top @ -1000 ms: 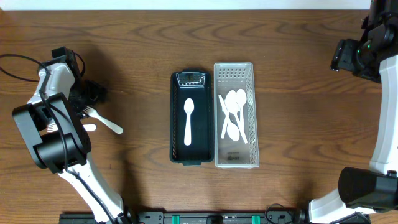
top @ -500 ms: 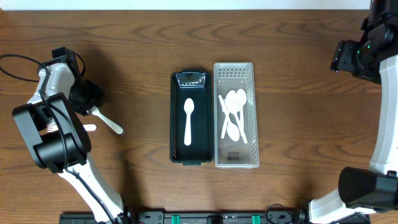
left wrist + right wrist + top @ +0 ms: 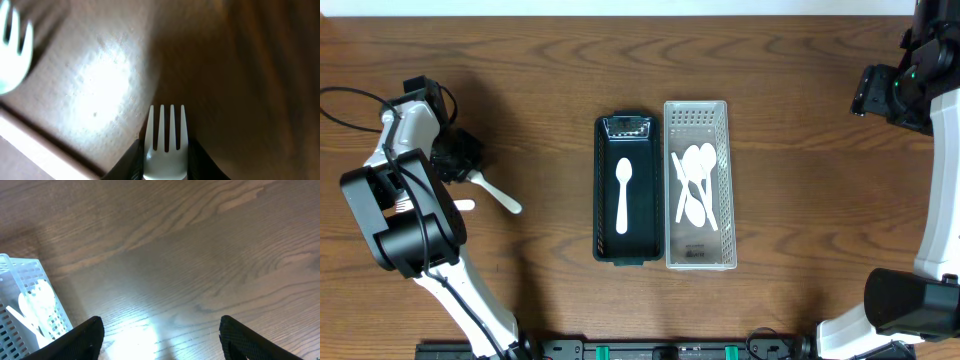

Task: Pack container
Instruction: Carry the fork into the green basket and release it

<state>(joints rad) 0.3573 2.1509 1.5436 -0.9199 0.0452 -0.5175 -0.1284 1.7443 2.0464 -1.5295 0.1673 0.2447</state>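
A white plastic fork point(image 3: 165, 161) lies on the wooden table at the left, its handle point(image 3: 498, 194) pointing down and to the right. My left gripper point(image 3: 165, 143) is shut on the fork's head, a finger pressed against each side; in the overhead view this gripper point(image 3: 458, 156) is low over the table. The black container point(image 3: 604, 190) in the middle holds one white spoon point(image 3: 624, 195). My right gripper point(image 3: 160, 322) is open and empty, high at the far right point(image 3: 870, 92).
A white slotted basket point(image 3: 699, 116) with several white spoons point(image 3: 696, 185) stands against the container's right side. A second white fork point(image 3: 12, 47) lies close to the left gripper, its handle point(image 3: 466, 205) showing beside the left arm. A black cable point(image 3: 350, 95) runs at the far left.
The left jaws have closed in on the fork's head, and the fork's handle has shifted slightly to the right. The right arm has not moved.
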